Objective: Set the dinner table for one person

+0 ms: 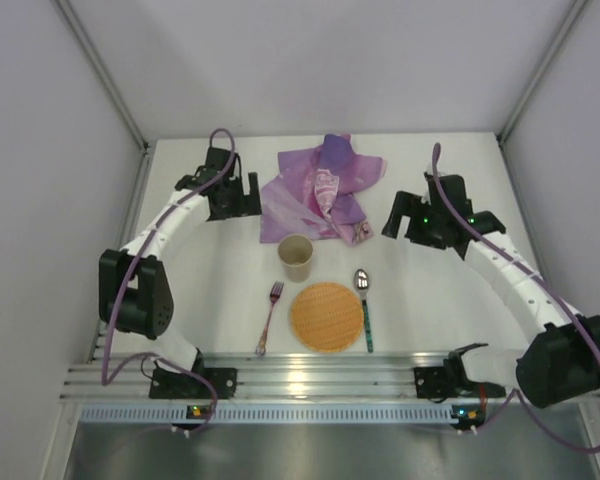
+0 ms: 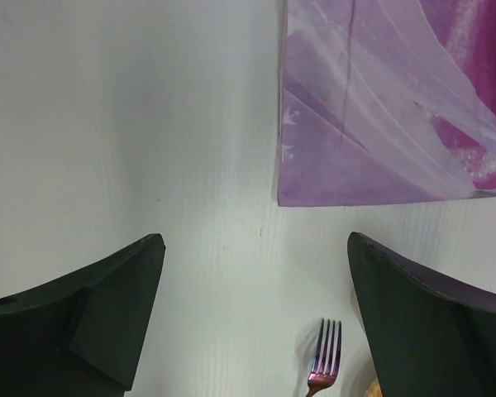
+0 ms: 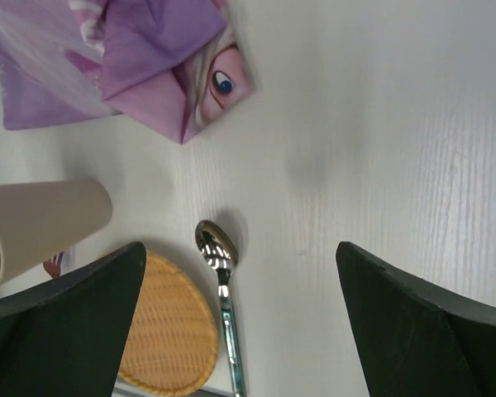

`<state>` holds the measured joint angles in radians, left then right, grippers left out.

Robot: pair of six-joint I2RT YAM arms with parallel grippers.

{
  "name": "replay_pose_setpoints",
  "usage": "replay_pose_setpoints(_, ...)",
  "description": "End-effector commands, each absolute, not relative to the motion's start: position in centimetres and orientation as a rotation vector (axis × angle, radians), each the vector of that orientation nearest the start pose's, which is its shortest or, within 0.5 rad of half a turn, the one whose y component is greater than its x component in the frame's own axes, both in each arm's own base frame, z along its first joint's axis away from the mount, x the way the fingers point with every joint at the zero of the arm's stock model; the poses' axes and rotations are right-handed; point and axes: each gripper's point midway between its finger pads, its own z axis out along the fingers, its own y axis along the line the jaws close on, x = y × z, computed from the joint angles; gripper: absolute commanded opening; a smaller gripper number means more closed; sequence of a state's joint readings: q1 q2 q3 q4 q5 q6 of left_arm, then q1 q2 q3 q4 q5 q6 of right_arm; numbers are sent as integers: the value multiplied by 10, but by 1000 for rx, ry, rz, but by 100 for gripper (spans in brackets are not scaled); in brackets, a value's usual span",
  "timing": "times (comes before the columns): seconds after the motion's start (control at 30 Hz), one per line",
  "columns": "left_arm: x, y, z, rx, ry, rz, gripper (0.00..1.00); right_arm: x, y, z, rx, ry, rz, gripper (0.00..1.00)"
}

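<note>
On the white dinner table a round woven plate lies near the front edge. A fork lies left of it and a spoon right of it. A beige cup stands behind the plate, just in front of a crumpled purple placemat. My left gripper is open and empty, left of the placemat, with the fork's tines below it. My right gripper is open and empty, right of the placemat, behind and right of the spoon and plate.
White walls enclose the table on three sides. A ribbed aluminium rail runs along the front edge with both arm bases on it. The cup shows at the left of the right wrist view.
</note>
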<state>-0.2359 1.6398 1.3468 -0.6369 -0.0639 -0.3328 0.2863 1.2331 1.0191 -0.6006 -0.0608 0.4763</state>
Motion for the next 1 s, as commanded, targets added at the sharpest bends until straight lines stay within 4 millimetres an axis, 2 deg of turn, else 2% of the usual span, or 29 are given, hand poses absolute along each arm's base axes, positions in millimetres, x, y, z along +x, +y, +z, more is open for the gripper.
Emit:
replay_pose_setpoints(0.0, 394, -98, 135, -138, 2537, -121, 98, 299, 125, 197, 191, 2375, 479, 100)
replay_pose_setpoints(0.2, 393, -112, 119, -104, 2577, -155, 95, 295, 128, 185, 227, 2418, 500, 100)
replay_pose_setpoints(0.4, 386, -117, 104, -76, 2658, -157, 91, 301, 126, 191, 199, 2436, 457, 98)
replay_pose_setpoints(0.5, 384, -140, 122, 4, 2632, -326, 90, 304, 124, 191, 186, 2432, 433, 99)
replay_pose_setpoints(0.53, 381, -147, 136, 28, 2603, -356, 91, 304, 123, 189, 182, 2439, 425, 99)
replay_pose_setpoints(0.67, 369, -159, 176, 50, 2544, -448, 92, 303, 121, 179, 188, 2475, 407, 98)
replay_pose_setpoints(0.73, 358, -162, 186, 56, 2528, -488, 92, 302, 121, 173, 197, 2485, 406, 98)
replay_pose_setpoints(0.83, 340, -171, 193, 125, 2523, -529, 93, 300, 123, 165, 212, 2505, 412, 98)
replay_pose_setpoints(0.97, 315, -177, 179, 220, 2571, -551, 93, 302, 123, 156, 225, 2532, 399, 98)
